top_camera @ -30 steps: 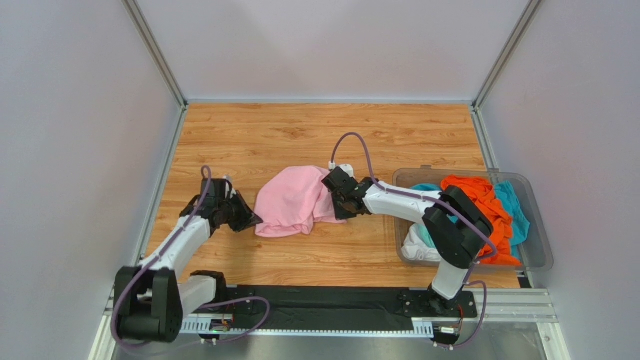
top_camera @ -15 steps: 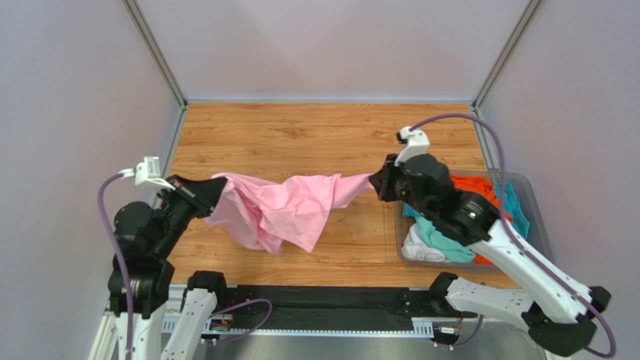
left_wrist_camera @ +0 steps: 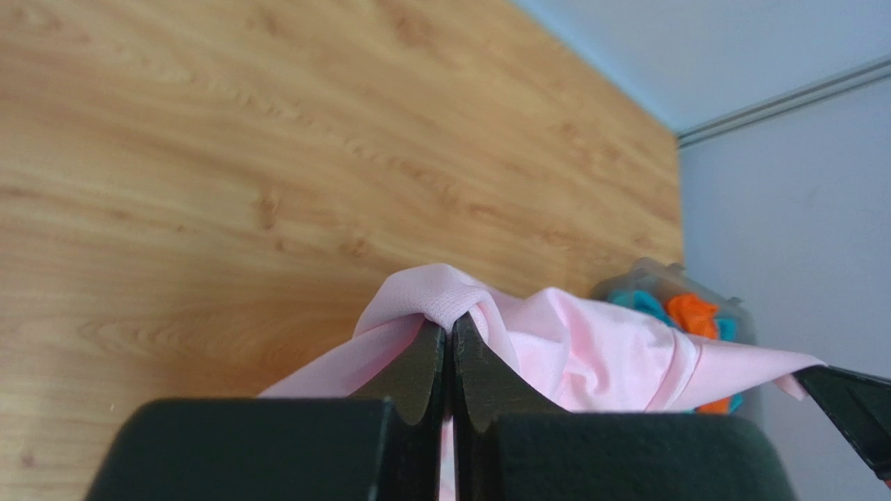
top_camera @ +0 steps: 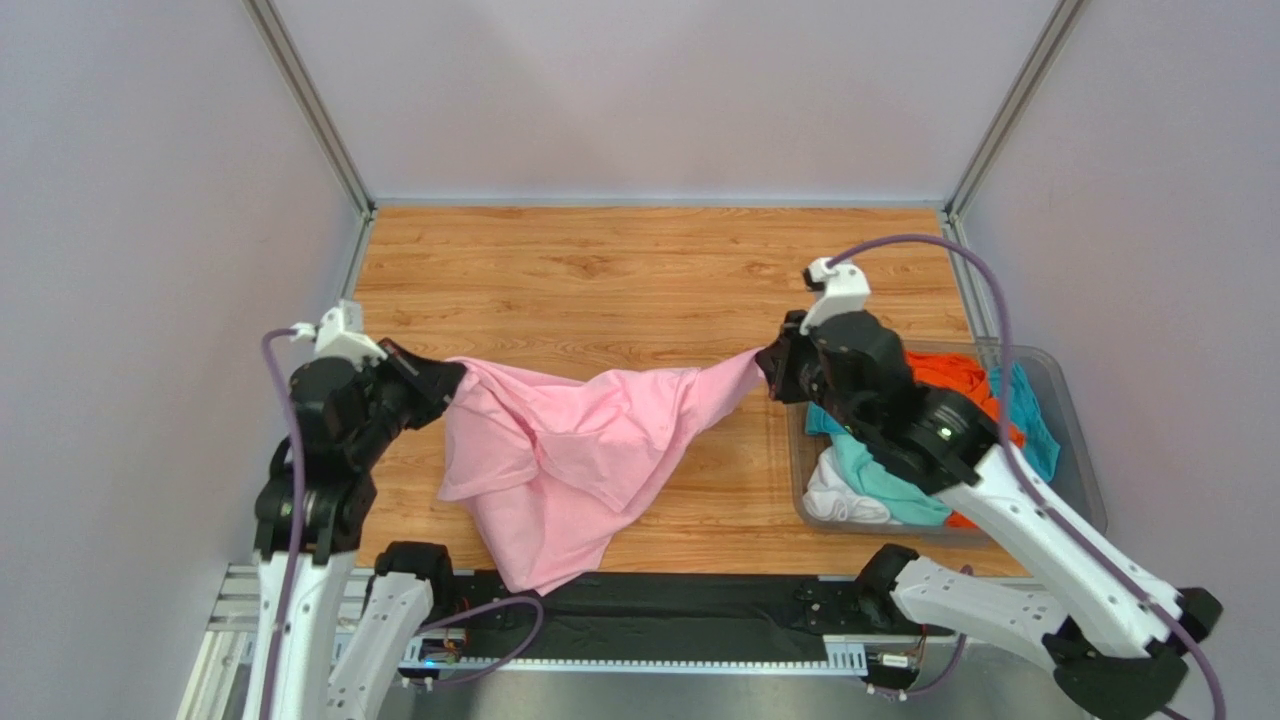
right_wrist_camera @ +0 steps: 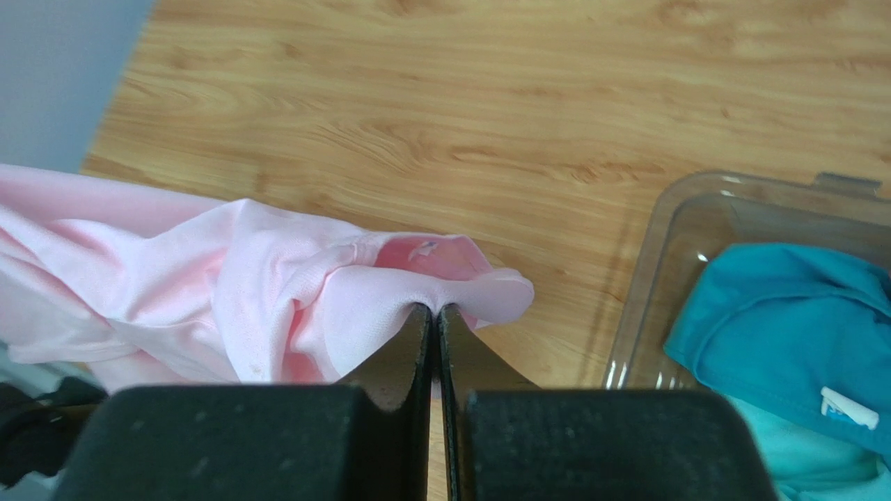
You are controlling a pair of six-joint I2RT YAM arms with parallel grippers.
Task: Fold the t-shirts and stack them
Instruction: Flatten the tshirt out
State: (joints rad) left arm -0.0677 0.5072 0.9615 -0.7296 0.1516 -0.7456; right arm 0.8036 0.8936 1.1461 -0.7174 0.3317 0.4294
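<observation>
The light pink t-shirt (top_camera: 586, 458) hangs stretched in the air between my two grippers, its loose lower part drooping towards the near table edge. My left gripper (top_camera: 445, 384) is shut on its left end; the left wrist view shows the jaws (left_wrist_camera: 451, 326) pinching a pink fold (left_wrist_camera: 444, 297). My right gripper (top_camera: 763, 365) is shut on its right end; the right wrist view shows the jaws (right_wrist_camera: 433, 311) pinching pink cloth (right_wrist_camera: 314, 303). The orange t-shirt (top_camera: 962, 393), teal t-shirts (top_camera: 887, 477) and white t-shirt (top_camera: 831, 488) lie in the bin.
A clear plastic bin (top_camera: 1074, 480) stands at the right of the wooden table (top_camera: 601, 278), partly under my right arm; its rim shows in the right wrist view (right_wrist_camera: 669, 230). Grey walls close in the table on three sides. A black rail runs along the near edge.
Both arms lifted the pink t-shirt off the table and pulled it apart. Since half a second ago it has spread wider and hangs lower; the left gripper moved slightly right.
</observation>
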